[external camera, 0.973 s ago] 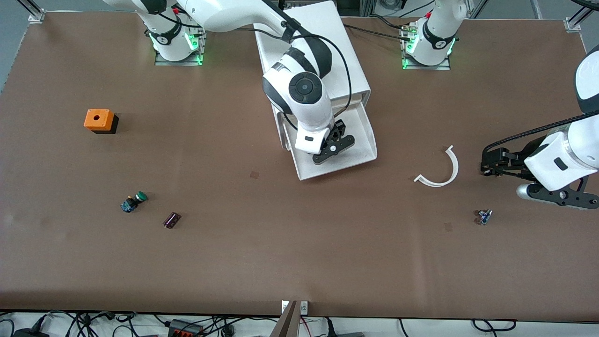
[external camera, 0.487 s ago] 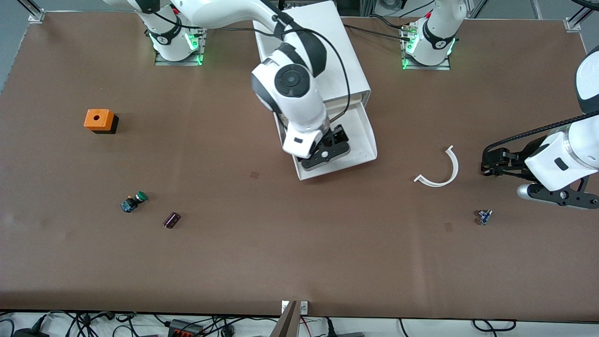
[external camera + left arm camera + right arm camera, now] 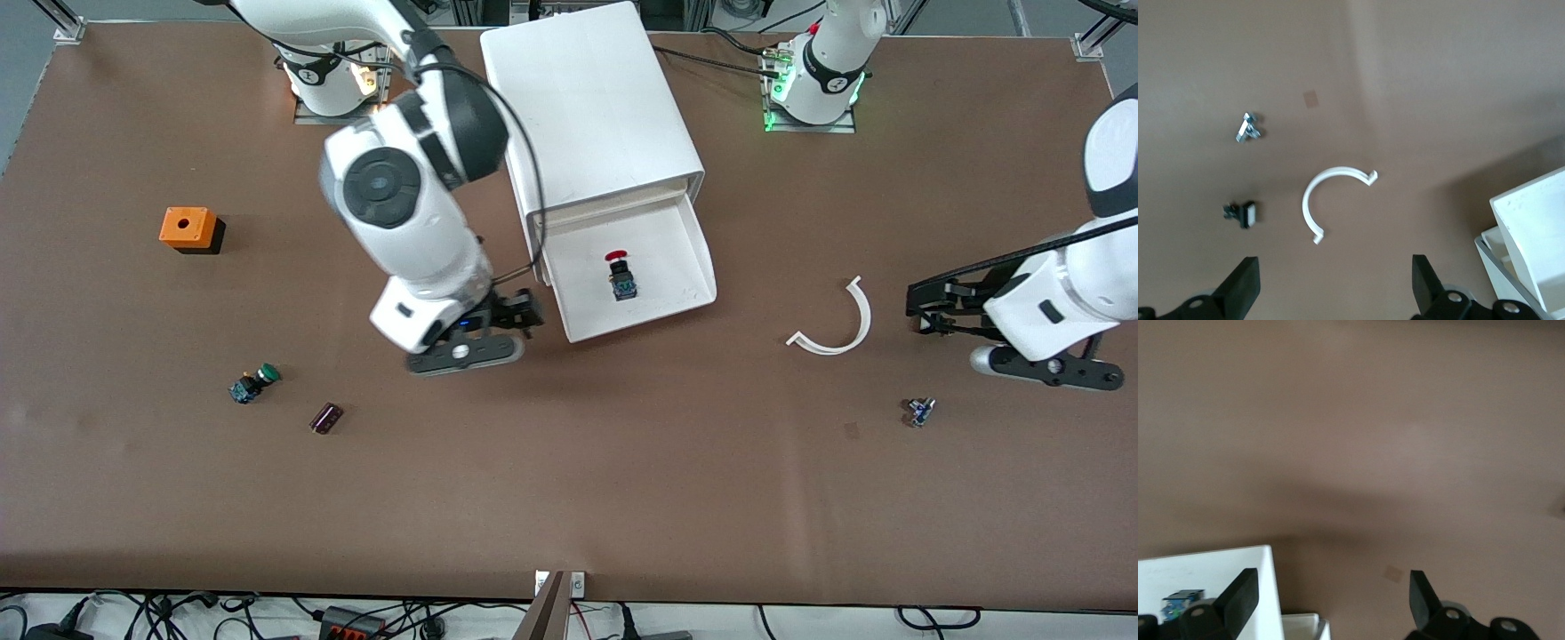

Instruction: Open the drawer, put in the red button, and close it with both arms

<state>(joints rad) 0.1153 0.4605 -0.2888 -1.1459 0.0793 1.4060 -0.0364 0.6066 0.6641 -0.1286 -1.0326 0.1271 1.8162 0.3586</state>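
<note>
The red button (image 3: 620, 275) lies on the floor of the open white drawer (image 3: 642, 323), red cap pointing toward the cabinet (image 3: 591, 98). My right gripper (image 3: 518, 313) is open and empty. It hangs just outside the drawer's front corner, toward the right arm's end of the table. In the right wrist view the right gripper (image 3: 1329, 600) has the drawer wall (image 3: 1211, 577) by one finger, and the button's blue body (image 3: 1181, 601) peeks in at the edge. My left gripper (image 3: 920, 311) is open and empty over the table beside a white arc, and the left arm waits.
The white curved strip (image 3: 836, 324) (image 3: 1331, 200) lies between the drawer and the left gripper. A small blue part (image 3: 920, 411) sits nearer the front camera. Toward the right arm's end are an orange box (image 3: 188, 228), a green-capped switch (image 3: 254, 382) and a dark cylinder (image 3: 326, 418).
The right gripper opened over the drawer, then swung out toward the right arm's end, leaving the red button inside. The left arm shifted only slightly.
</note>
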